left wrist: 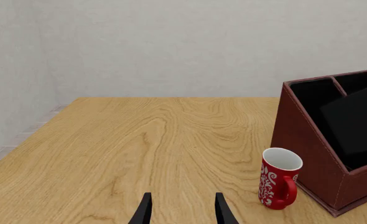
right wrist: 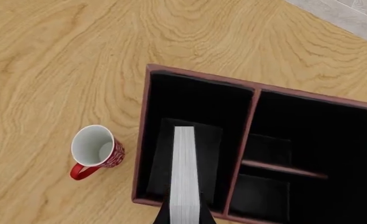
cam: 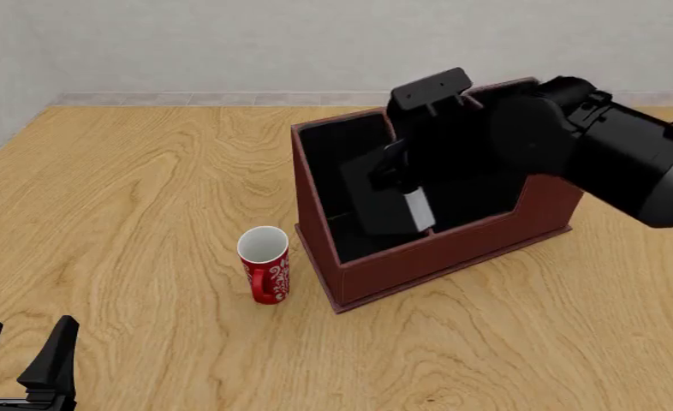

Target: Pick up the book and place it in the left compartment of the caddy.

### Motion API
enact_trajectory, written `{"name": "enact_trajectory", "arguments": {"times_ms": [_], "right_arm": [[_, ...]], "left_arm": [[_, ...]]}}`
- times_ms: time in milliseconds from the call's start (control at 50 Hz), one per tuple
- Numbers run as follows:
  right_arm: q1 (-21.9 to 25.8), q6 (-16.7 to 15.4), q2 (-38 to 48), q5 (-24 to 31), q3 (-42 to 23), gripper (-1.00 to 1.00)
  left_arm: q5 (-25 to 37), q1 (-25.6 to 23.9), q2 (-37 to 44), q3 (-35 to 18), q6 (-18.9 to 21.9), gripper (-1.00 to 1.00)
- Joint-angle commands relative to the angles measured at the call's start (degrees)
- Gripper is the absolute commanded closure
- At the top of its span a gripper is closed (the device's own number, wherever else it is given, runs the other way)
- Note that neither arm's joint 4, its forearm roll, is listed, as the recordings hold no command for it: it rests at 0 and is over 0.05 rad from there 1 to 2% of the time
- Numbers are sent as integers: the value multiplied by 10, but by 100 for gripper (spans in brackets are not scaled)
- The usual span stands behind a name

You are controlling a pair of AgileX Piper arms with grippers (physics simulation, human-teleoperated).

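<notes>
The reddish-brown caddy (cam: 428, 261) stands mid-table. The black book (cam: 380, 199) hangs tilted inside its left compartment (cam: 339, 158), white page edges (right wrist: 185, 172) facing up. My right gripper (right wrist: 185, 217) is shut on the book from above, its dark fingertips (right wrist: 162, 218) just showing on either side of the pages. I cannot tell whether the book touches the compartment floor. My left gripper (cam: 22, 347) is open and holds nothing, low over the table's near left corner, well away from the caddy. In the left wrist view the book (left wrist: 358, 122) shows as a dark slab inside the caddy (left wrist: 308, 144).
A red cup (cam: 265, 264) with white patterning stands upright just left of the caddy's front corner, also in the left wrist view as the cup (left wrist: 279, 177). The caddy's right sections (right wrist: 308, 140) have thin dividers. A wall borders the table's far and left sides.
</notes>
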Motion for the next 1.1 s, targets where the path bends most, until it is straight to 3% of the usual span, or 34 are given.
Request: {"name": "enact_trajectory", "arguments": {"times_ms": [20,1100], "right_arm": [[-1,14,15,-20,0,100],[-4,23,101,-76,-7,100]], "left_arm": [[0,0,0,0,0,-100],[0,0,0,0,0,-100]]}}
